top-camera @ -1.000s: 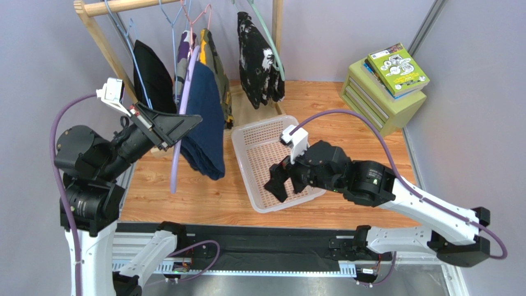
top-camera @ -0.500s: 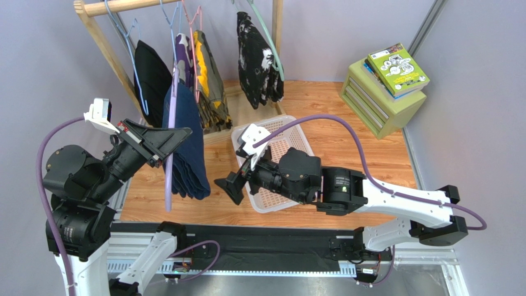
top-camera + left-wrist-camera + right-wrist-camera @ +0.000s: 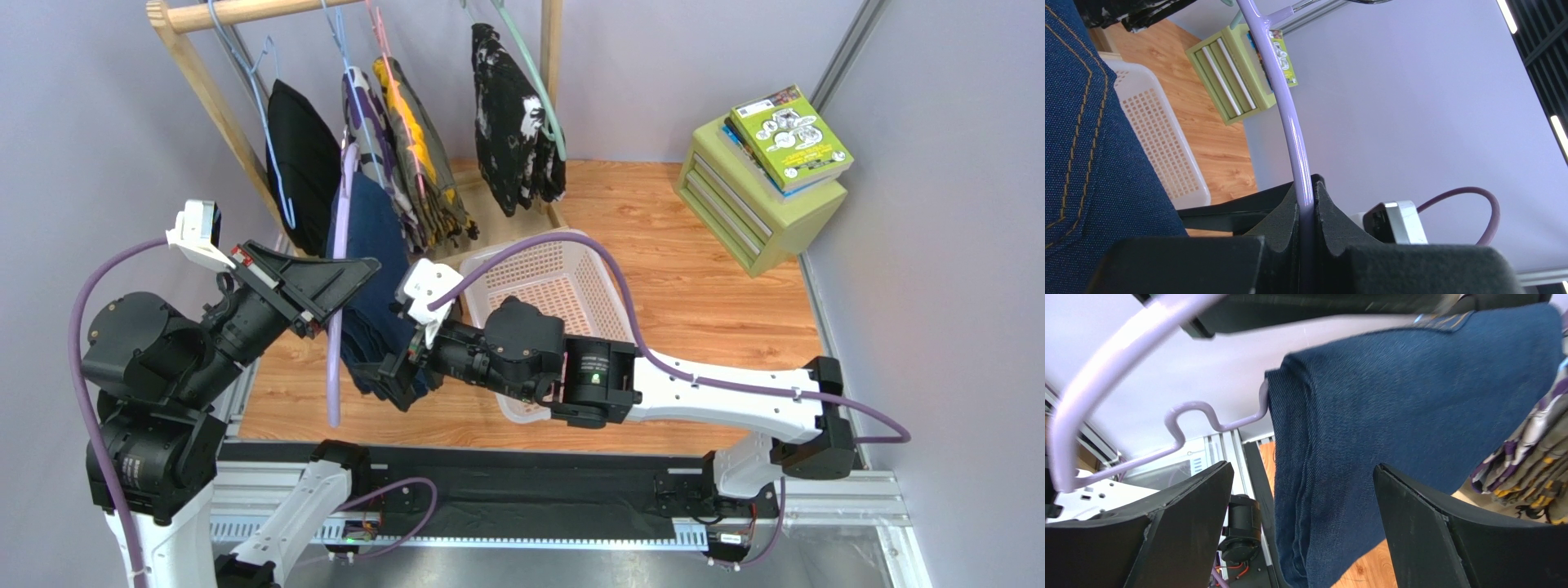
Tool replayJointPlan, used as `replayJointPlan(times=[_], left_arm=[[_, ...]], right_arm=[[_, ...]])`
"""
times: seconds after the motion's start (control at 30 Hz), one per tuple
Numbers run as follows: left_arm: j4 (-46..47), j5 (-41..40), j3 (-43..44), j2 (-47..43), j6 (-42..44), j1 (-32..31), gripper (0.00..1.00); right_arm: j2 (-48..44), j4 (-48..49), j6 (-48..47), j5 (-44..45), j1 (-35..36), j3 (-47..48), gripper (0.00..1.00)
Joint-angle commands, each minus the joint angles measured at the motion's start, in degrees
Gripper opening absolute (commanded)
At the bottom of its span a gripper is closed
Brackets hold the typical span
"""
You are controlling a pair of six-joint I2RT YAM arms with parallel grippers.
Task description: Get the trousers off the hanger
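Note:
The dark navy trousers [image 3: 374, 276] hang folded over the lilac hanger [image 3: 334, 368], off the rack and left of the basket. My left gripper [image 3: 340, 284] is shut on the hanger's thin bar; the left wrist view shows the hanger [image 3: 1284, 104] pinched in the left gripper [image 3: 1308, 202], with the trousers [image 3: 1088, 153] at its left. My right gripper [image 3: 395, 374] is open at the trousers' lower end. In the right wrist view the trousers [image 3: 1413, 404] hang between the spread fingers of the right gripper [image 3: 1303, 471], not touching either; the hanger [image 3: 1100, 373] curves above.
A wooden rack [image 3: 196, 74] at the back left holds a black garment [image 3: 301, 153], a patterned garment [image 3: 411, 153] and a black-and-white blotched one [image 3: 509, 116]. A white basket [image 3: 558, 276] lies behind my right arm. A green drawer box [image 3: 754, 184] with books stands at the right.
My right arm has swung left from over the basket to the trousers' lower end. My left gripper has drawn the hanger and trousers slightly left and nearer.

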Motion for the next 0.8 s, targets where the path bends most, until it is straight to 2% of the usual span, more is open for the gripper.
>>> replayJointPlan(times=[0.0,0.3,0.4,0.63,0.77], left_arm=[[8.26,1.00,2.88,-0.80,0.25,-0.13,0.00],[8.70,1.53,2.70,-0.71,0.07,-0.22,0.00],[8.78,1.70,2.70,-0.80,0.07,-0.31,0.00],[8.87,1.70,2.52,-0.98,0.60,-0.93,0.00],[9.22,1.88,2.35,-0.97,2.09,-2.06,0.00]], right_arm=[[1.32,3.72,-0.62,0.88,0.10,2.80,0.91],[4.23,5.38,-0.71,7.30,-0.08,3.85,0.89],[5.28,7.32,-1.24,10.81,-0.43,4.55,0.84],[6.51,8.20,-3.34,14.25,-1.66,6.05,0.64],[6.25,7.33,-5.19,13.65,-1.83,6.05,0.61]])
